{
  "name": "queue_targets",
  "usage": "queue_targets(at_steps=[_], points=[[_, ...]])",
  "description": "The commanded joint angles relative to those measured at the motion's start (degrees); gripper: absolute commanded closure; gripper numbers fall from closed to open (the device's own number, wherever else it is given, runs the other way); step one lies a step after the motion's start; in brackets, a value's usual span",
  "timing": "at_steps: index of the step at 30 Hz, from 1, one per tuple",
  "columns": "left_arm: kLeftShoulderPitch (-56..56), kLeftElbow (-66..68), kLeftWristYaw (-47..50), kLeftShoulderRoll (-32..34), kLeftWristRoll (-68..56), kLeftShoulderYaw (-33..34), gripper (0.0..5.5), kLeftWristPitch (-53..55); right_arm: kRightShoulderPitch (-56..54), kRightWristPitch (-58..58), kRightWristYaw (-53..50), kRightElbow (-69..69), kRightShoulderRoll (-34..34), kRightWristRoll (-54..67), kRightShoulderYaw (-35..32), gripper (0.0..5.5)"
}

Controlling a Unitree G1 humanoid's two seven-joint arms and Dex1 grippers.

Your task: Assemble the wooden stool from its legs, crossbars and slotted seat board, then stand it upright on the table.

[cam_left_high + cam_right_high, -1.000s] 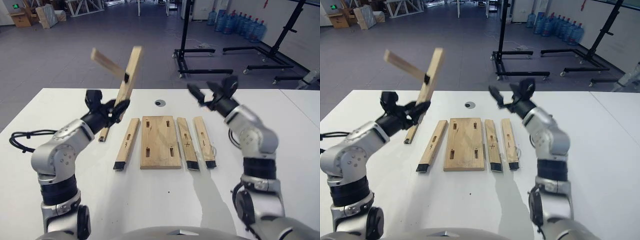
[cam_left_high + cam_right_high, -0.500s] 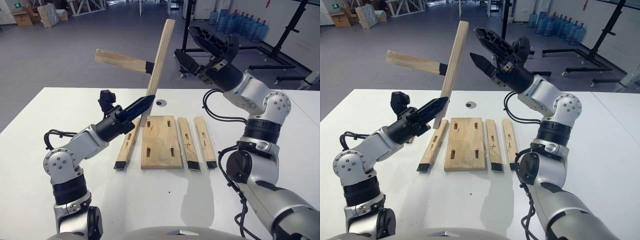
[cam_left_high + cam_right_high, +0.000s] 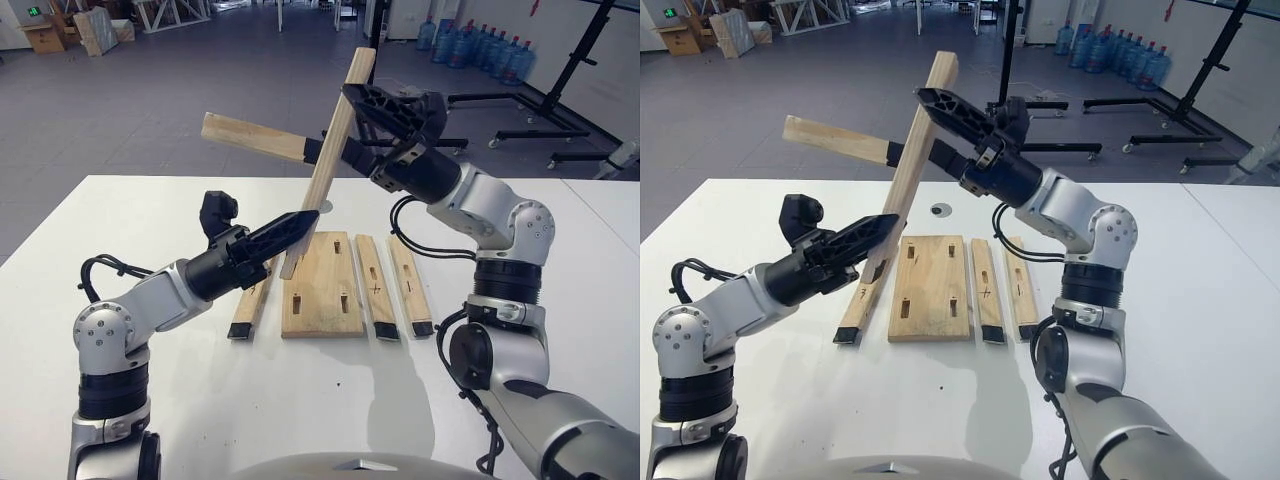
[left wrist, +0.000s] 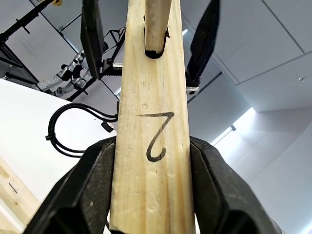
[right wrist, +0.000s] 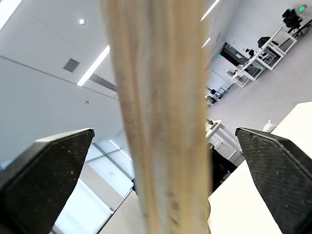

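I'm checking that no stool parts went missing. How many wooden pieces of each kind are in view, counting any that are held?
Legs: 4, one held leg and three lying flat
Crossbars: 1, slotted into the held leg
Seat boards: 1
Total: 6

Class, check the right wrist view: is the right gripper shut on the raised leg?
No: the right gripper is open, its fingers wide apart on either side of the leg, not touching it.
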Motion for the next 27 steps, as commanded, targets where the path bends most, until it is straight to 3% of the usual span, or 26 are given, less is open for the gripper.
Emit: queue_targets(at_steps=[1,12,27], points=[[0.7,-1.4,-1.3,2.1,0.0,-1.6,3.46,-1.3,1.0,-2.4,-1.9,-2.4,-0.5,3.0,2.5,0.17],[1.9,-2.1,-2.9,5.4,-0.8,-3.4,3.46,-3.3,3.4,-6.8,-2.5,-4.3,-2.5,6.0,6.6,0.17],[2.8,-3.2,-3.1,6.3,-0.7,-5.3,3.46,-5.3,3.9,-9.5,-1.8,-4.5,-3.9,7.6,9.0,2.69]])
